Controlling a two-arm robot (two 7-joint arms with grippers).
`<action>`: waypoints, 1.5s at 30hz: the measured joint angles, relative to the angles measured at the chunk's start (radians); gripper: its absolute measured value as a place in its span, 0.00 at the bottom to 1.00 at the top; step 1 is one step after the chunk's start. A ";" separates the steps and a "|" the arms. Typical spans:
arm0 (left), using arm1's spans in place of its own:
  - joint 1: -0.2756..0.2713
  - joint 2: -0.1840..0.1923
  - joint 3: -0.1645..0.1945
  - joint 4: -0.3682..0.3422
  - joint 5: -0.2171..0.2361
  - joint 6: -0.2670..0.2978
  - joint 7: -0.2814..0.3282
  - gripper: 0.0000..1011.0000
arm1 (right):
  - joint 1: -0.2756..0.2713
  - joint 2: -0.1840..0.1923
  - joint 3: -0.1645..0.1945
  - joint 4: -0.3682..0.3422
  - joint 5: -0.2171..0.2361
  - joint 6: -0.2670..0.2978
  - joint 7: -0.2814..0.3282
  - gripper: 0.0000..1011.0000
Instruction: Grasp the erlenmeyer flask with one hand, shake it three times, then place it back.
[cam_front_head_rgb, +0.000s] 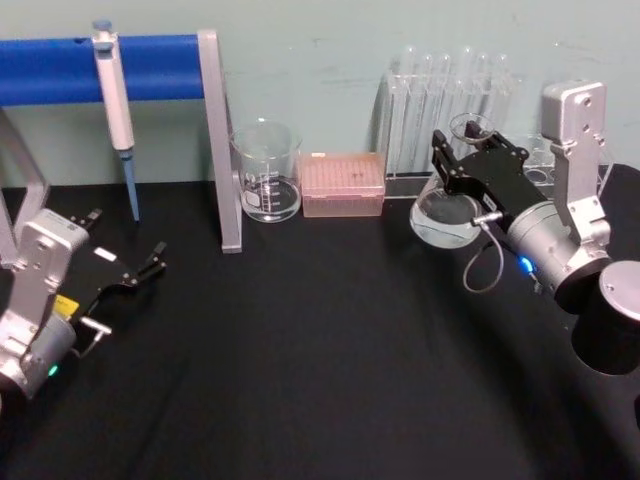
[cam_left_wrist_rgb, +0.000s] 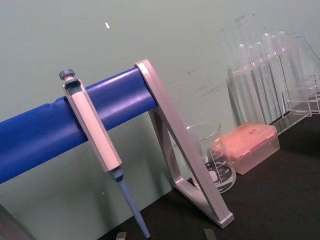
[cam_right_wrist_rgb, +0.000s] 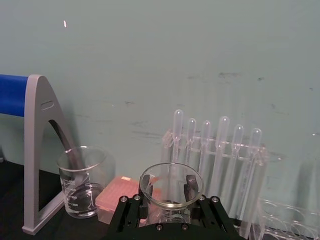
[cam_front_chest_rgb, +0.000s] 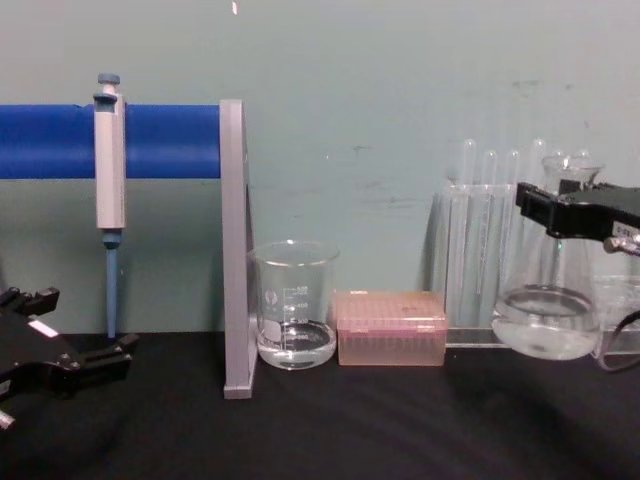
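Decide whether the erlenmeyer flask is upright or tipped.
Upright: the erlenmeyer flask has its neck vertical, liquid level, with the right gripper shut around the neck.

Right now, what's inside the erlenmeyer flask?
Clear liquid sits in the bottom of the erlenmeyer flask. The right hand clamps the neck, hiding the inside there.

Silver-grey arms (cam_front_head_rgb: 574, 170), black jaws, grey cable (cam_front_head_rgb: 481, 272)

The right claw (cam_front_head_rgb: 468, 150) is reaching forward on the right, jaws clamping the erlenmeyer flask (cam_front_head_rgb: 440, 222) at its neck. The left claw (cam_front_head_rgb: 125, 240) is sitting low on the left, jaws spread.
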 joint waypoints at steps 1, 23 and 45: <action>0.000 0.000 0.000 0.000 0.000 0.000 0.000 0.99 | 0.000 -0.002 0.001 0.001 -0.002 0.000 0.007 0.44; 0.000 0.000 0.000 0.000 0.000 0.000 0.000 0.99 | 0.010 0.009 -0.030 -0.010 0.015 -0.015 0.274 0.44; 0.000 0.000 0.000 0.000 0.000 0.000 0.000 0.99 | 0.028 0.108 -0.139 -0.038 0.092 -0.086 0.536 0.44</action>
